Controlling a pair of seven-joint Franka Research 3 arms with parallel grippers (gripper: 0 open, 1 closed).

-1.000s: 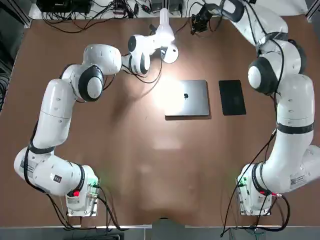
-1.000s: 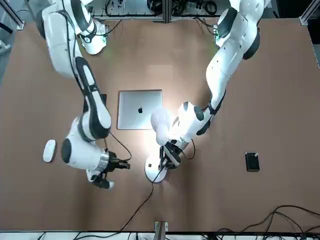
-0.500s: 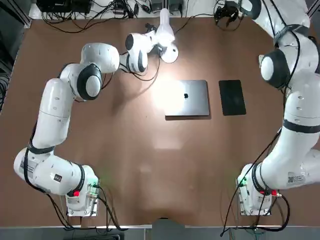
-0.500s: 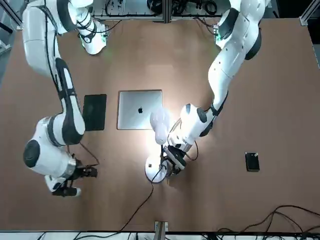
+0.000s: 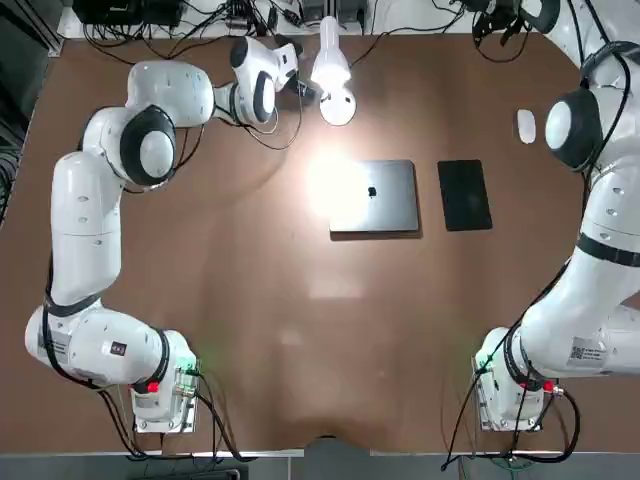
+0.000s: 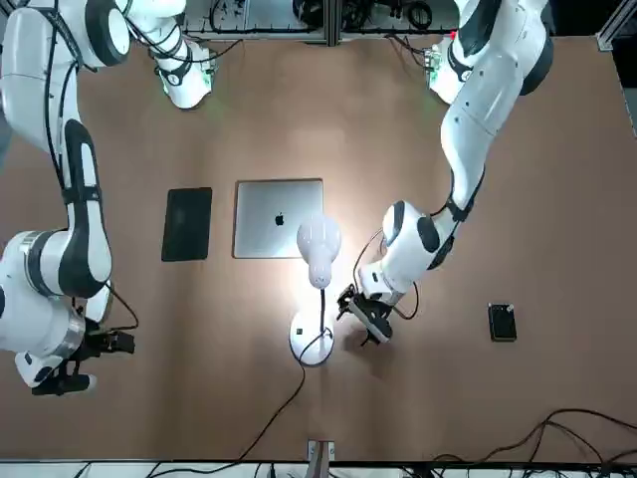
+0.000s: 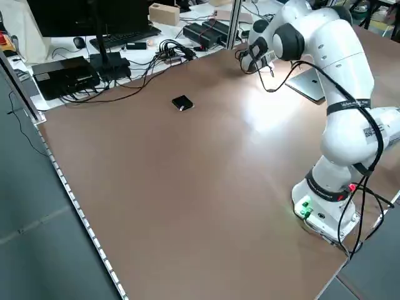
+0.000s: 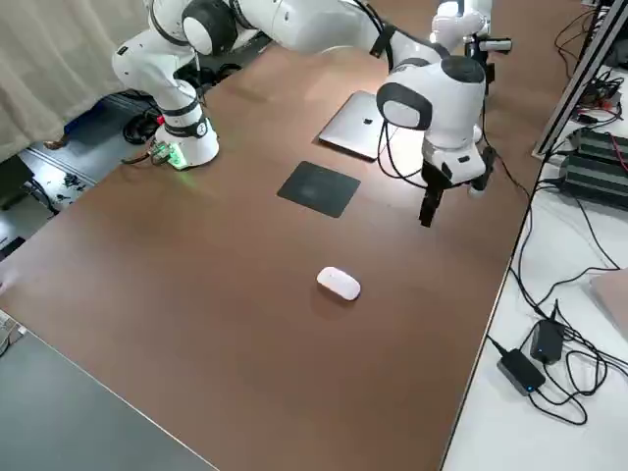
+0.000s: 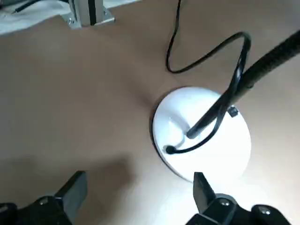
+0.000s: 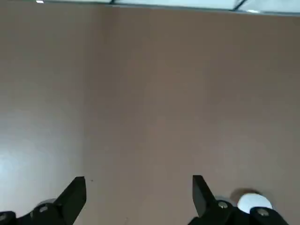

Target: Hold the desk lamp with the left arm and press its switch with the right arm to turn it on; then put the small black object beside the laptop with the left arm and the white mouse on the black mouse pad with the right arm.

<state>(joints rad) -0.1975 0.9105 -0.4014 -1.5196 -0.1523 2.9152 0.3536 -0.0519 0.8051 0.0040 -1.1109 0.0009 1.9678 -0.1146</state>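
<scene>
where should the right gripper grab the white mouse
Probably from straight above, right gripper fingers closing across the mouse's narrow width. It lies flat on bare table, low and rounded, nothing crowding it, so its long sides give the best hold. The gripper is open already.

A brown bench [image 7: 156, 187] spreads under both arms. Past its edge, beyond the left gripper [image 7: 250, 61], lie tangled black cables [image 7: 169, 50], a keyboard [image 7: 122, 36] and a cardboard box [image 7: 164, 12]. Off the bench edge near the right gripper [image 8: 430, 208], black power adapters [image 8: 546, 341] lie among cords.
</scene>
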